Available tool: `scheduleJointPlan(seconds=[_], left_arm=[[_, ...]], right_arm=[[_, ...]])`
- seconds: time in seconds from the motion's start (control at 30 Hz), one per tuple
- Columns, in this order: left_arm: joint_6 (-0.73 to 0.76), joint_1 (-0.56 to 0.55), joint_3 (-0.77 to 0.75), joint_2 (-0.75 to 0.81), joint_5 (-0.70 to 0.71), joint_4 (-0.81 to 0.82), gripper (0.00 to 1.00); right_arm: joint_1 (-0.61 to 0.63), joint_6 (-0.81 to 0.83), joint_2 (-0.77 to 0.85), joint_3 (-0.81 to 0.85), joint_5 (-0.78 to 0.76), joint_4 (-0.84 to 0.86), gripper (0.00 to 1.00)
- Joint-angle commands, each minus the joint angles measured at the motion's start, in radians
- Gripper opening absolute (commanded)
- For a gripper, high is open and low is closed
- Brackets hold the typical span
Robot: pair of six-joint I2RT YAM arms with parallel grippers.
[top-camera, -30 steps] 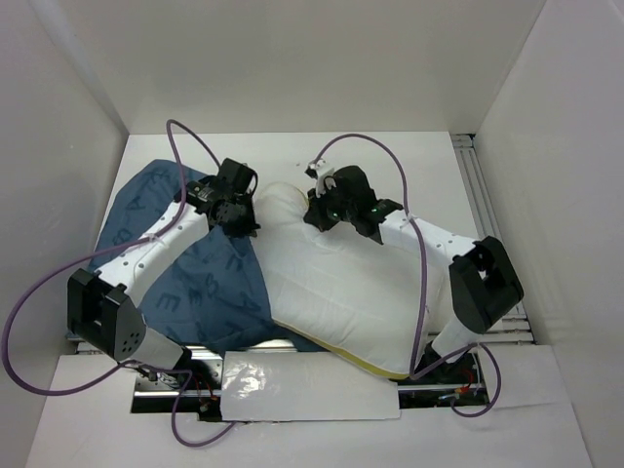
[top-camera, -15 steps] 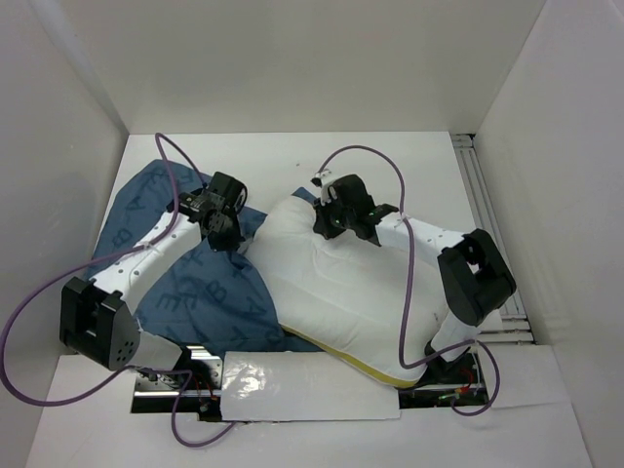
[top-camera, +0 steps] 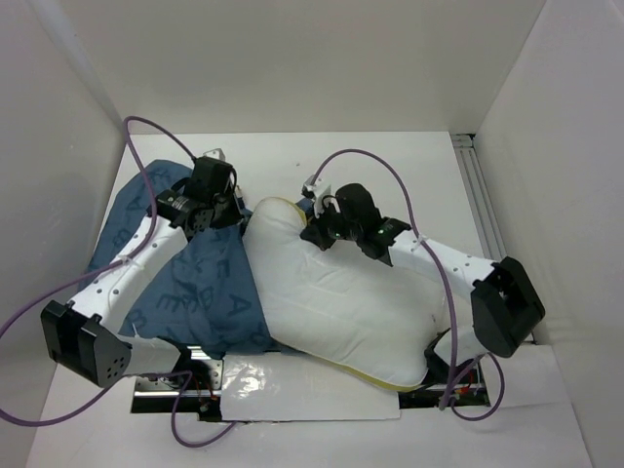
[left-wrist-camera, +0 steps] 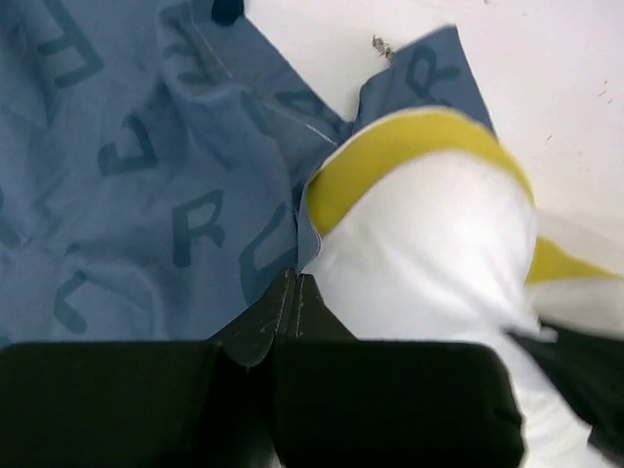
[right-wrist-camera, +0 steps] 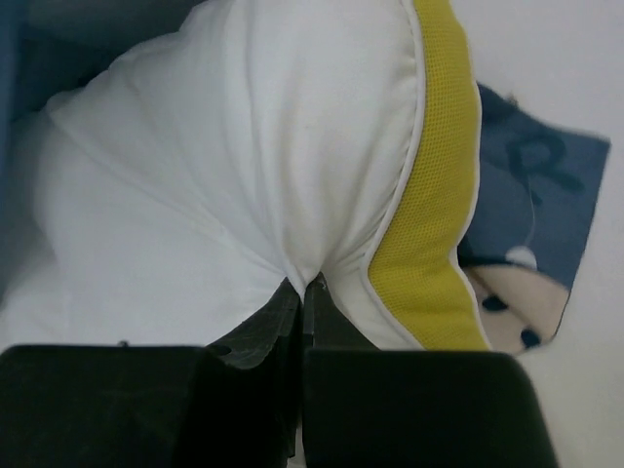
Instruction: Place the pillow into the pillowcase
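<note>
The cream-white pillow point(top-camera: 341, 297) lies across the middle and right of the table, its yellow-banded far corner point(left-wrist-camera: 409, 156) pointing left. The blue lettered pillowcase point(top-camera: 185, 283) lies crumpled on the left, its edge against the pillow. My left gripper point(top-camera: 216, 216) is shut on the pillowcase edge point(left-wrist-camera: 283, 263) right beside the pillow's corner. My right gripper point(top-camera: 320, 234) is shut on a pinch of the pillow's white fabric point(right-wrist-camera: 302, 263) next to the yellow band point(right-wrist-camera: 439, 195). A bit of pillowcase with a cartoon face point(right-wrist-camera: 517, 292) shows beyond the pillow.
White walls enclose the table on three sides. A metal rail point(top-camera: 483, 205) runs along the right edge. A shiny plastic sheet point(top-camera: 302, 385) lies at the near edge between the arm bases. Purple cables point(top-camera: 375, 161) loop above both arms.
The left gripper moved a little left, the right one a little toward the near edge. The right one kept hold of the pillow near its far corner; the left one pulled the pillowcase edge back and left. The right arm stretched out.
</note>
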State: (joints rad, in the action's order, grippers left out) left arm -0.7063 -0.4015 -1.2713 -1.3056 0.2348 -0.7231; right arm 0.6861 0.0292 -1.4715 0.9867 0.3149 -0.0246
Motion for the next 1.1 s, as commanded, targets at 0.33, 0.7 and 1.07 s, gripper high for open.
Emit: scheduleJointPlan(seconds=[0.33,0.7,1.07], left_arm=[[-0.009,-0.013,-0.192,-0.148,0.075,0.09,0.0],[0.025,-0.146,-0.19,-0.075,0.109,0.111,0.0],[0.044,-0.226,0.11,0.037,-0.118,0.283,0.0]], right_arm=[[0.18,0.222,-0.073,0.049,0.306,-0.064,0.0],[0.103,-0.001,-0.263,0.125,0.229,0.118,0.0],[-0.086,-0.42,-0.341,0.141,0.386,0.649,0.0]])
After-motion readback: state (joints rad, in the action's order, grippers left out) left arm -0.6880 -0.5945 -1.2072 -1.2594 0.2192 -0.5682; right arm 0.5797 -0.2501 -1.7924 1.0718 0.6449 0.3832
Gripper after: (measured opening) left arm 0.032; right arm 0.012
